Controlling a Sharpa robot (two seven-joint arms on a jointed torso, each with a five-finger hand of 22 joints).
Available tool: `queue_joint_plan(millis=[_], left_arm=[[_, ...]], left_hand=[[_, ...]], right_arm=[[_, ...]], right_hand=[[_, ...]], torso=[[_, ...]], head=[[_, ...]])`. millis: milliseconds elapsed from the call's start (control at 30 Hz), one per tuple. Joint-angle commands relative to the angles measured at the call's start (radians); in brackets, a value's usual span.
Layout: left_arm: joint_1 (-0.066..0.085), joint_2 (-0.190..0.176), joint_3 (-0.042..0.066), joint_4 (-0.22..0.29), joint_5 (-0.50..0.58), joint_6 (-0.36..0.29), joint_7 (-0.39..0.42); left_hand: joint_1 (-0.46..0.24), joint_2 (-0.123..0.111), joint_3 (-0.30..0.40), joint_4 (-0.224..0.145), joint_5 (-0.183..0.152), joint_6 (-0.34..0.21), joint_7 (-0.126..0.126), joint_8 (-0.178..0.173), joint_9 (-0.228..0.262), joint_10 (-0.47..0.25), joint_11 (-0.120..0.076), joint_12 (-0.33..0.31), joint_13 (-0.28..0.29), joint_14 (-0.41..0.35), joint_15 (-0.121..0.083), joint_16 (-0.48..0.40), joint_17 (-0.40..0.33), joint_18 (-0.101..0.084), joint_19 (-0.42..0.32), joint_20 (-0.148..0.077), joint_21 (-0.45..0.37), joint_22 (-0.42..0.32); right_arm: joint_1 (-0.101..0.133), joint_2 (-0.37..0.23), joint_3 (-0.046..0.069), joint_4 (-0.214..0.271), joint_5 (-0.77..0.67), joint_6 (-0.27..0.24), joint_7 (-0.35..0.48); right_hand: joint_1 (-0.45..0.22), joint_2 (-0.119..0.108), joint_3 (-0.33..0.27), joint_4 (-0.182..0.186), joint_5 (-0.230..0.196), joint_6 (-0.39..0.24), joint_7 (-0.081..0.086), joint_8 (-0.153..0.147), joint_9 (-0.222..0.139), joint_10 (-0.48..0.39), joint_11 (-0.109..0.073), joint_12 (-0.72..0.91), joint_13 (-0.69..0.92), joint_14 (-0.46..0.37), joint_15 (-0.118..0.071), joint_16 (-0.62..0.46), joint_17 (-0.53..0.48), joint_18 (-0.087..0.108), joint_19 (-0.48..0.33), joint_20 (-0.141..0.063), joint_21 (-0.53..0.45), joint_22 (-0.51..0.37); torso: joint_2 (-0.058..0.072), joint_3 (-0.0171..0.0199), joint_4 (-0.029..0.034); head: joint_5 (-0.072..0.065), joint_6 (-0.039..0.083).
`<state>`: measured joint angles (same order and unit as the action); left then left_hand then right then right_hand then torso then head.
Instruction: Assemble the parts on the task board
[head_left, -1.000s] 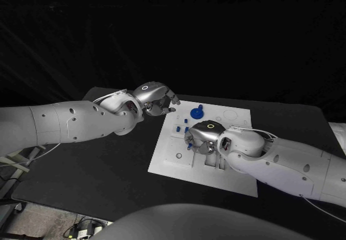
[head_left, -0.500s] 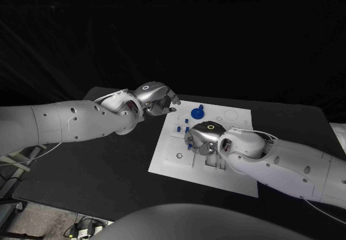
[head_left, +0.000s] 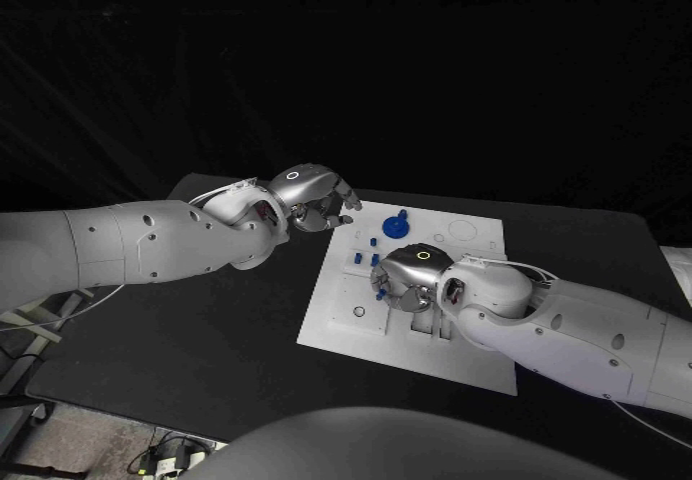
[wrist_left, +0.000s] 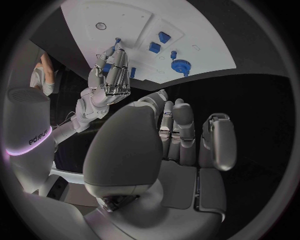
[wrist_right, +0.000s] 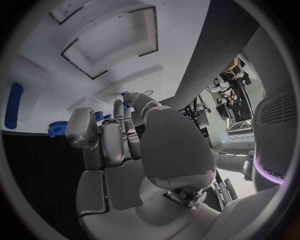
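While your right hand (head_left: 408, 275) pinches what looks like a part over the board (head_left: 346, 335) for seating, left hand (head_left: 315, 198) idles curled, holding nothing.

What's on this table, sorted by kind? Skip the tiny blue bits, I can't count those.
Silver hands: 2 (left hand, right hand)
White task board: 1
Blue gear: 1
Total: 4
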<state>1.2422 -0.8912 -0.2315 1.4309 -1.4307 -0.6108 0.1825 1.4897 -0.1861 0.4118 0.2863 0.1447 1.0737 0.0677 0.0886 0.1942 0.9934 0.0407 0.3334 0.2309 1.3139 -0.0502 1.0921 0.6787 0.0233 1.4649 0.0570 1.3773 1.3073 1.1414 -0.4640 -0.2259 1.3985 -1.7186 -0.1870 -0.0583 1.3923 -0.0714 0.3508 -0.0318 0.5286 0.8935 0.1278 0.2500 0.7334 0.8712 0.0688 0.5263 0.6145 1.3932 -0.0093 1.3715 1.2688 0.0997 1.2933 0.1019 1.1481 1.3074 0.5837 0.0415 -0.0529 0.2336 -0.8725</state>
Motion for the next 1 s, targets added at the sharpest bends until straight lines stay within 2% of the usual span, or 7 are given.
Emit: queue_joint_plan(millis=[33,533,800,900,1000], left_arm=[[0.0,0.002,0.0,0.001,0.0,0.015,-0.007],[0.0,0.006,0.0,-0.001,0.0,0.021,-0.014],[0.0,0.007,0.0,-0.001,0.0,0.026,-0.017],[0.0,0.007,0.0,-0.001,0.0,0.027,-0.018],[0.0,0.007,0.0,-0.001,0.0,0.028,-0.019]], left_hand=[[0.008,0.007,0.005,-0.001,0.003,0.001,0.007,-0.004,-0.001,-0.005,-0.001,0.007,0.002,0.002,0.002,0.003,-0.002,0.017,0.027,0.005,0.002,0.211],[0.015,0.008,0.008,-0.002,0.003,0.001,0.008,-0.004,-0.001,-0.008,-0.001,0.012,0.003,0.002,0.003,0.003,-0.001,0.017,0.027,0.005,0.002,0.211],[0.018,0.009,0.01,-0.002,0.003,0.001,0.008,-0.004,-0.001,-0.009,0.0,0.014,0.004,0.001,0.003,0.003,-0.001,0.017,0.027,0.005,0.002,0.211],[0.018,0.009,0.01,-0.002,0.003,0.001,0.008,-0.004,-0.001,-0.009,0.0,0.014,0.004,0.001,0.003,0.003,-0.001,0.017,0.027,0.005,0.002,0.211],[0.018,0.009,0.01,-0.002,0.003,0.001,0.008,-0.004,-0.001,-0.009,0.0,0.014,0.004,0.001,0.003,0.003,-0.001,0.017,0.027,0.005,0.002,0.211]], right_arm=[[-0.001,-0.001,0.0,0.001,-0.016,0.028,-0.008],[-0.001,0.003,0.0,0.0,-0.018,0.056,-0.018],[-0.001,0.007,0.0,-0.005,-0.019,0.069,-0.021],[-0.002,0.009,0.0,-0.006,-0.019,0.07,-0.021],[-0.003,0.009,0.0,-0.007,-0.018,0.069,-0.021]], right_hand=[[-0.003,-0.002,0.005,-0.002,-0.002,0.007,-0.002,-0.005,0.0,0.008,-0.001,0.003,0.001,-0.004,0.0,-0.006,-0.001,0.0,-0.006,0.0,-0.004,0.133],[-0.008,-0.004,0.008,-0.002,-0.014,-0.001,-0.003,-0.016,-0.005,-0.009,0.001,-0.005,-0.001,-0.015,-0.002,-0.017,-0.014,0.002,-0.017,-0.002,-0.018,0.129],[-0.024,-0.009,0.014,0.002,-0.049,-0.05,-0.009,-0.056,-0.027,-0.065,0.01,-0.03,-0.007,-0.033,0.003,-0.032,-0.037,0.006,-0.037,0.0,-0.048,0.122],[-0.03,-0.014,0.02,0.004,-0.063,-0.092,-0.021,-0.089,-0.05,-0.094,0.02,-0.039,-0.007,-0.042,0.009,-0.038,-0.047,0.008,-0.047,0.004,-0.062,0.118],[-0.037,-0.019,0.023,0.008,-0.095,-0.111,-0.034,-0.111,-0.07,-0.136,0.03,-0.052,-0.009,-0.055,0.017,-0.046,-0.059,0.011,-0.06,0.011,-0.082,0.113]], torso=[[0.0,-0.0004,0.0005],[0.0,0.0,-0.0001],[0.001,0.0002,0.0004],[0.001,0.0,0.0008],[0.001,0.0001,0.0007]], head=[[-0.001,0.0],[0.0,0.0],[0.0,0.0],[0.001,0.0],[0.002,0.0]])
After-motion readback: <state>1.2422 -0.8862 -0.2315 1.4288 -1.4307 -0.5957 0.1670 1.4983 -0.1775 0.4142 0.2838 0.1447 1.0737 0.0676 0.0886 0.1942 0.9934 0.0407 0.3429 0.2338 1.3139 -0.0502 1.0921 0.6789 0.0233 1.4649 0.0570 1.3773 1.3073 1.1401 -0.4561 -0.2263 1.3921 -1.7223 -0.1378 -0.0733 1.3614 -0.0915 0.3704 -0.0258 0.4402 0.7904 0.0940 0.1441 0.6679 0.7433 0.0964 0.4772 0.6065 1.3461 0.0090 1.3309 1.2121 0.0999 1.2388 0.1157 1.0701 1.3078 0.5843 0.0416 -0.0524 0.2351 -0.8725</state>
